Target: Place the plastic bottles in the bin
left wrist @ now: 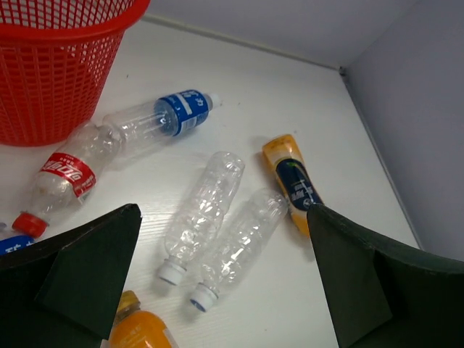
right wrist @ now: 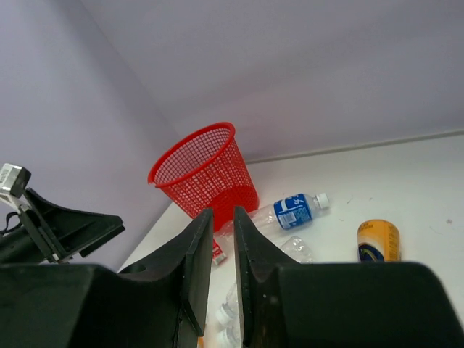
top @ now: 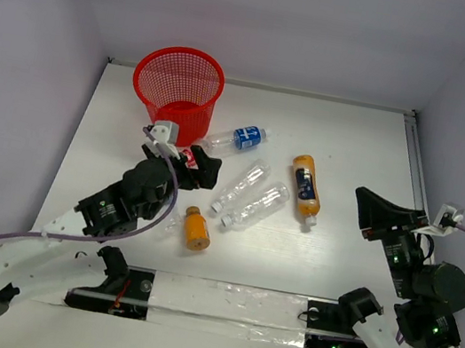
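The red mesh bin (top: 179, 83) stands at the back left. Bottles lie on the white table to its right: a blue-labelled one (top: 239, 137), two plain clear ones (top: 241, 185) (top: 256, 205) side by side, a long orange one (top: 306, 187) and a stubby orange one (top: 196, 228). A red-labelled bottle (left wrist: 69, 174) lies by the bin's foot. My left gripper (left wrist: 222, 217) hovers wide open above the clear pair, holding nothing. Far right, my right gripper (right wrist: 223, 217) points toward the bin (right wrist: 206, 170), its jaws a narrow gap apart with nothing between them.
White walls close the table at the back and both sides. A taped strip (top: 229, 298) runs along the near edge between the arm bases. A blue cap or label (left wrist: 14, 243) peeks out behind my left finger.
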Available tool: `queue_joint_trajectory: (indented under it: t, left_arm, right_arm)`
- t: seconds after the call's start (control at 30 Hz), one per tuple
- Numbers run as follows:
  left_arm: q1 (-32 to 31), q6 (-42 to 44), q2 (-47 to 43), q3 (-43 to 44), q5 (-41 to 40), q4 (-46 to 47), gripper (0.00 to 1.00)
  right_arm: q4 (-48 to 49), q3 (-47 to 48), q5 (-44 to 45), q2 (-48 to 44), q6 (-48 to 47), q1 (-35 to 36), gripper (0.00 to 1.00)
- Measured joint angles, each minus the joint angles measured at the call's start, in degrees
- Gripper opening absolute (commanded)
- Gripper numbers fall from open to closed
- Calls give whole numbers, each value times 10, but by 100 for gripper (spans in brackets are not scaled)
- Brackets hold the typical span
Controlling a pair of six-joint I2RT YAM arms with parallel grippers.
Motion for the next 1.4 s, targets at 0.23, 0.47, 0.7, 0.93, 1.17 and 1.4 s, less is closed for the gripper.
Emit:
queue_joint_trajectory:
  t: [0.23, 0.47, 0.7, 0.93, 1.17, 1.4]
  left_arm:
    - [0, 0, 72, 0, 45, 3, 99]
    - [-13, 11, 171, 22, 126, 102, 0]
    - [-23, 8, 349, 110, 137, 138, 30]
    - [-24, -12, 546, 248, 154, 129, 69]
    - [-28, -46, 714, 415, 180, 97, 84]
    - [-28, -77, 797, 512, 163, 46, 85]
  right_arm:
    - [-31, 2, 2, -6, -10, 0, 0]
    - [-50, 29, 7, -11, -14, 0, 0]
    - [-63, 32, 7, -12, -14, 0, 3]
    - [-61, 7, 0, -21, -9, 0, 30]
    - [-62, -4, -24, -15, -7, 0, 68]
    - [-62, -4, -56, -6, -7, 0, 80]
